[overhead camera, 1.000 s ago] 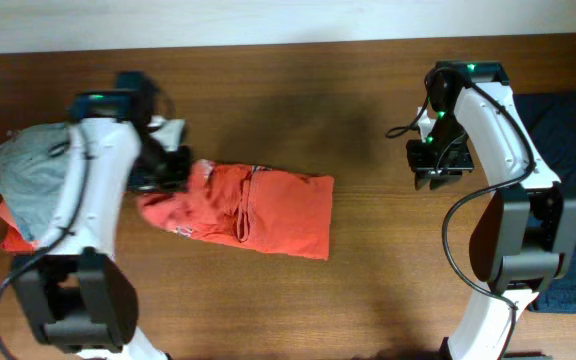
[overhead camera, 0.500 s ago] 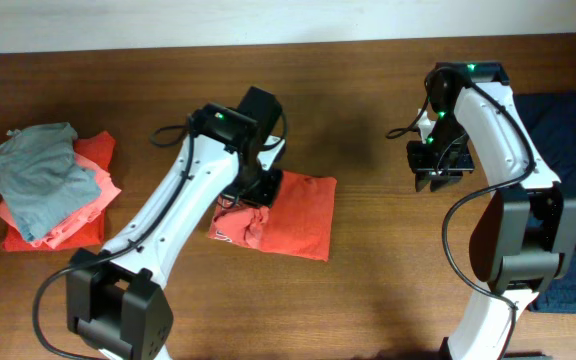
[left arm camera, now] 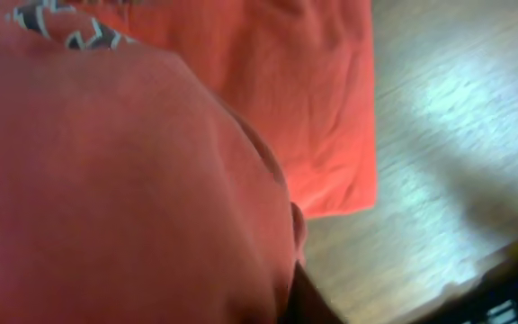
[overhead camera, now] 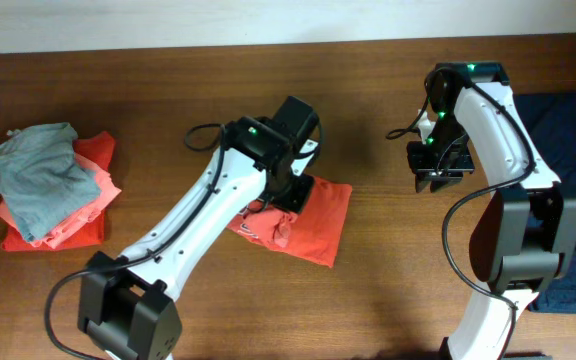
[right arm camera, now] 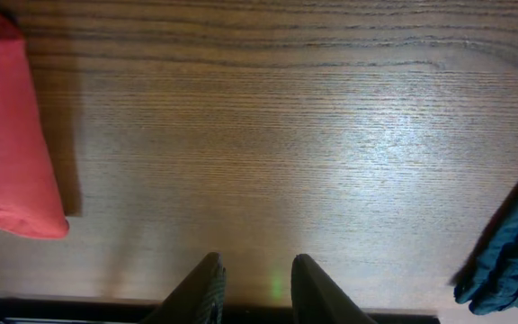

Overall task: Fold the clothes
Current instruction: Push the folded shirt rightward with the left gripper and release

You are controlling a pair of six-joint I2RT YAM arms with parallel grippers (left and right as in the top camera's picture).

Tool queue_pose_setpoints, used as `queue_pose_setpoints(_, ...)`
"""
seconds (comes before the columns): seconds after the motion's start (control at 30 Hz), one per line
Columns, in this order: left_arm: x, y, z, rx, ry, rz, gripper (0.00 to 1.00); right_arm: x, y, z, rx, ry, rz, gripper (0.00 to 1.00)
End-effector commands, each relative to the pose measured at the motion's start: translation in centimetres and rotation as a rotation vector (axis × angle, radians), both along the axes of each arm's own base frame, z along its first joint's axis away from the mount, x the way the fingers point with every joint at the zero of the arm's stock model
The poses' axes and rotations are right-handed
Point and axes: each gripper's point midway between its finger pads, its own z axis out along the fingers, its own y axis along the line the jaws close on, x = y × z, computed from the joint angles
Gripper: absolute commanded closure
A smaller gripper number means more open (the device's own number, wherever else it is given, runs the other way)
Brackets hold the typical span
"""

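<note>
The orange-red T-shirt [overhead camera: 320, 218] lies folded over on the table's middle, a strip of grey-white lettering showing at its left edge. My left gripper [overhead camera: 293, 190] is raised over its upper left part. In the left wrist view a bunched fold of the shirt [left arm camera: 124, 180] fills the left half of the frame and covers the jaws; only one dark finger [left arm camera: 311, 301] pokes out, so their gap is hidden. My right gripper [overhead camera: 436, 172] hovers over bare wood to the right, open with nothing between its fingers [right arm camera: 207, 286]. The shirt's corner [right arm camera: 7, 144] shows at that view's left.
A crumpled grey garment [overhead camera: 40, 175] sits on a salmon one [overhead camera: 80, 228] at the far left. A navy garment [overhead camera: 573, 130] lies at the right edge, its hem [right arm camera: 511, 256] close to my right gripper. Bare wood separates the shirt from the right arm.
My left arm swept from the far left to the middle, dragging the shirt's left part over onto its right part. The shirt is now narrower and lies further right. The right arm stayed still.
</note>
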Motion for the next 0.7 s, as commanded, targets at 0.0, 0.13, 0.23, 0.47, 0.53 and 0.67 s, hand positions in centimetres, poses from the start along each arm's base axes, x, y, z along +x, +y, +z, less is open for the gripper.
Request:
queue_pose_setpoints(0.0,-0.8,-3.5,-0.4,-0.082,0.032,-0.053,0.76,-0.1,0.2,0.6,0.014,-0.014,-0.002,0.70)
queue_pose_setpoints(0.13,-3.3,-8.1,-1.5,-0.178,0.100,-0.154,0.65,-0.1,0.2,0.6,0.014,-0.015,-0.002,0.70)
queue_pose_setpoints(0.23,-4.9,-8.9,-2.9,-0.138,0.133,-0.197,0.57,-0.1,0.2,0.6,0.014,-0.014,-0.002,0.69)
queue_pose_setpoints(0.47,-3.2,-6.2,-1.1,-0.019,0.026,-0.189,0.59,-0.1,0.2,0.6,0.014,-0.014,-0.002,0.69)
queue_pose_setpoints(0.53,-1.6,-4.4,0.6,0.018,-0.040,-0.145,0.59,-0.1,0.2,0.6,0.014,-0.015,-0.002,0.69)
queue_pose_setpoints(0.67,1.2,-0.8,3.1,0.026,-0.121,-0.041,0.58,-0.1,1.7,0.8,0.117,-0.022,0.054,0.69)
